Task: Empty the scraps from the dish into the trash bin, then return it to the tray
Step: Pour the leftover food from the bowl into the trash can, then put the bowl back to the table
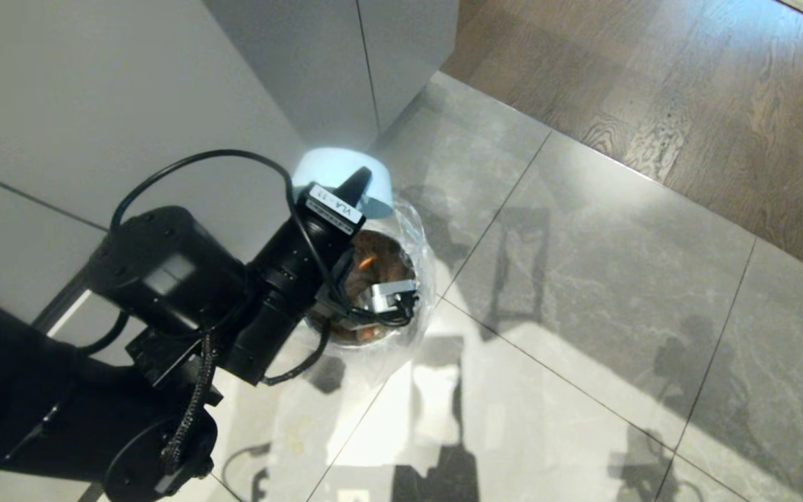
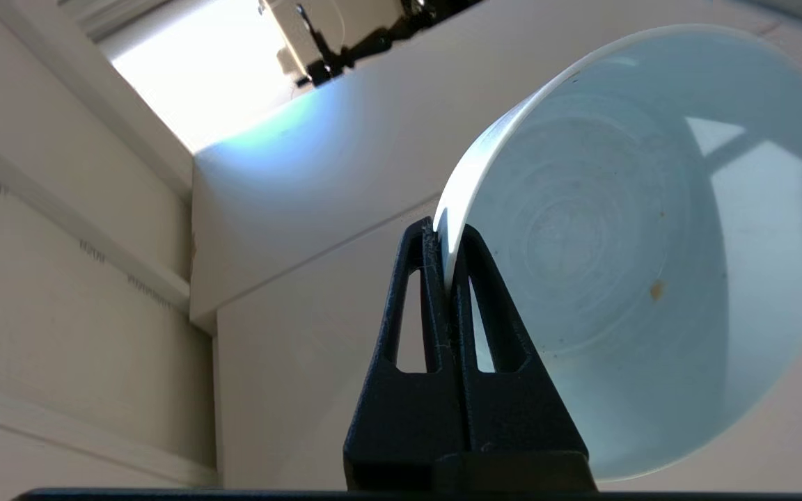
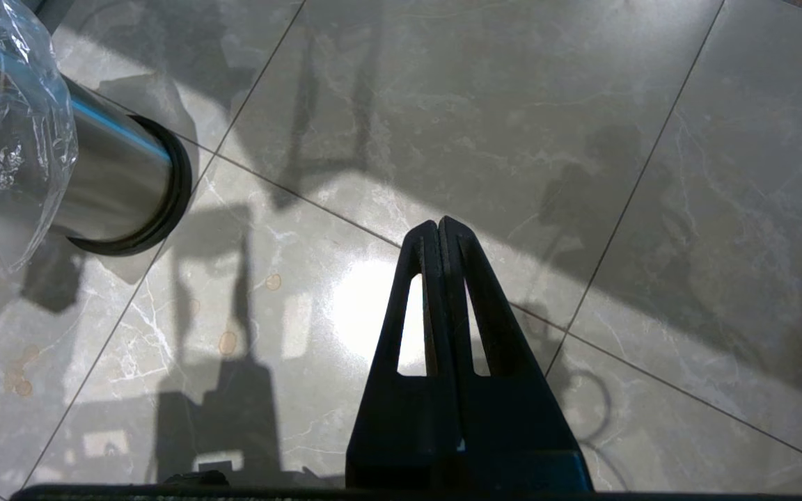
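Pale blue dish (image 2: 651,229) — whitish inside, faint concentric rings, one tan speck. Steel-grey trash bin (image 3: 112,181), black base ring, crinkly clear liner. Grey marbled floor tiles (image 3: 477,125) with white veining — brown wood-grain boards (image 1: 708,84) beyond.

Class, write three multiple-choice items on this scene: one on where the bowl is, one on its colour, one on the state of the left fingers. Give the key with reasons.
1. Where is the dish?
A. over the trash bin
B. flat on the floor
C. inside a cabinet

2. What colour is the dish?
A. dark red
B. pale blue
C. black

3. How do the left gripper fingers stand?
A. wide open, empty
B. hidden from every view
C. shut on the dish's rim

Key: 1 A, the head view shows it held tipped above the bag-lined bin; 2 B, both views show a pale blue bowl; 3 C, the left wrist view shows the rim pinched between them.
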